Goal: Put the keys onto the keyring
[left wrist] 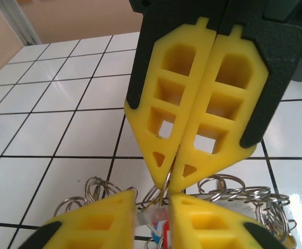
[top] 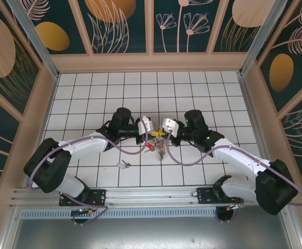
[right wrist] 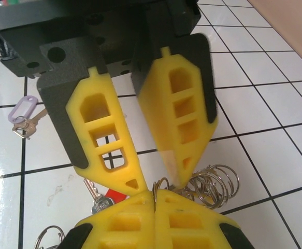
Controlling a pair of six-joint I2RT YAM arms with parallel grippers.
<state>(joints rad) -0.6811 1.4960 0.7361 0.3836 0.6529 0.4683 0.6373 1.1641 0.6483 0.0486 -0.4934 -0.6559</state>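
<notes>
Right tool [left wrist: 167, 179] pinching ring [left wrist: 159, 193], left tool [right wrist: 158, 180] agape beside, keys [right wrist: 92, 193] below

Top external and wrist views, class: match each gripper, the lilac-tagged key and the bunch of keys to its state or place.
1 left gripper
2 right gripper
3 lilac-tagged key
4 bunch of keys

a jaws shut
b lying alone, apart
c jaws apart
d at both grippers' tips

Pairs: 1-c, 2-a, 3-b, 4-d

No text, label, brand or number legible, lilac key tag [right wrist: 24, 110] showing no readable writing
</notes>
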